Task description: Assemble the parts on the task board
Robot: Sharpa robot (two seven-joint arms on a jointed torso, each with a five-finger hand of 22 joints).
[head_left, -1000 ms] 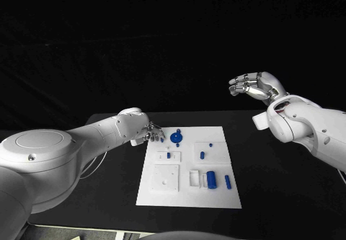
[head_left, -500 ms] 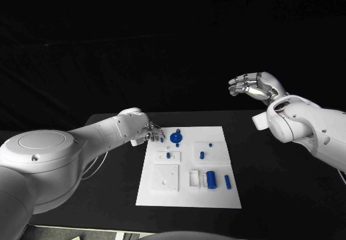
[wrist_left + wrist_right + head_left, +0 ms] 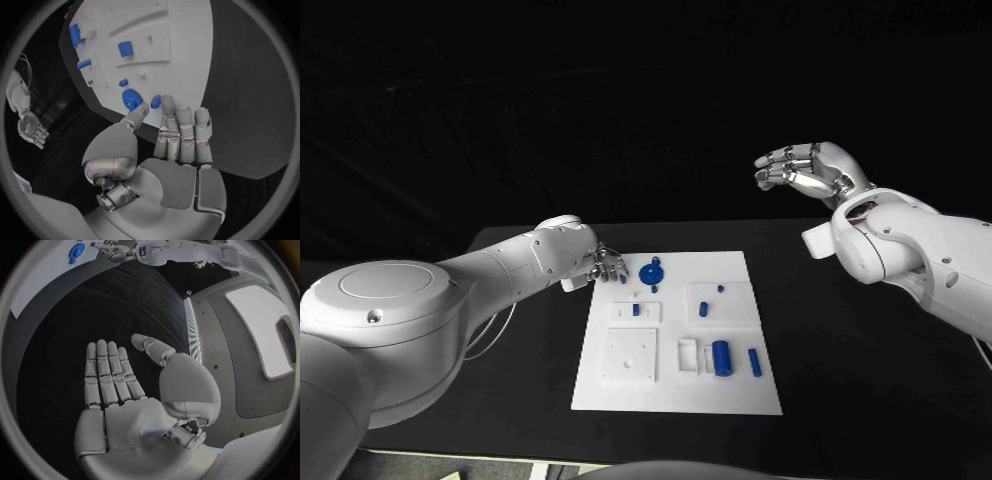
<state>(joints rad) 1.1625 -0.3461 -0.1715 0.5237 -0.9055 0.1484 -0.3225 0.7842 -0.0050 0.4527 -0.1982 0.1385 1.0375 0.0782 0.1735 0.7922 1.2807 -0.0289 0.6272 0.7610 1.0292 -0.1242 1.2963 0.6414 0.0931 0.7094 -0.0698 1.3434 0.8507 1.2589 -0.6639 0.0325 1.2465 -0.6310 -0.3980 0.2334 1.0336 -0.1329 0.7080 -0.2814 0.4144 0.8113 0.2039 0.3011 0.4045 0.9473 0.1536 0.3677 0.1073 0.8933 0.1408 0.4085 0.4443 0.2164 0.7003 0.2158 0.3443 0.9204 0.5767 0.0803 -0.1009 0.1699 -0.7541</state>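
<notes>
Left hand (image 3: 606,266): it hovered at the far left corner of the task board (image 3: 678,395), fingers (image 3: 185,131) bent, thumb and index finger apart, grasping nothing — released.
Small blue part (image 3: 155,101): it lay between those two fingertips; touching or not, I couldn't tell.
Round blue part (image 3: 653,272): on the board, just beside that hand.
Right hand (image 3: 805,173): raised well off to the right, away from the board, fingers extended and empty.
Blue cylinder (image 3: 721,357): on the board's near half, with a slim blue peg (image 3: 754,363) beside it.
</notes>
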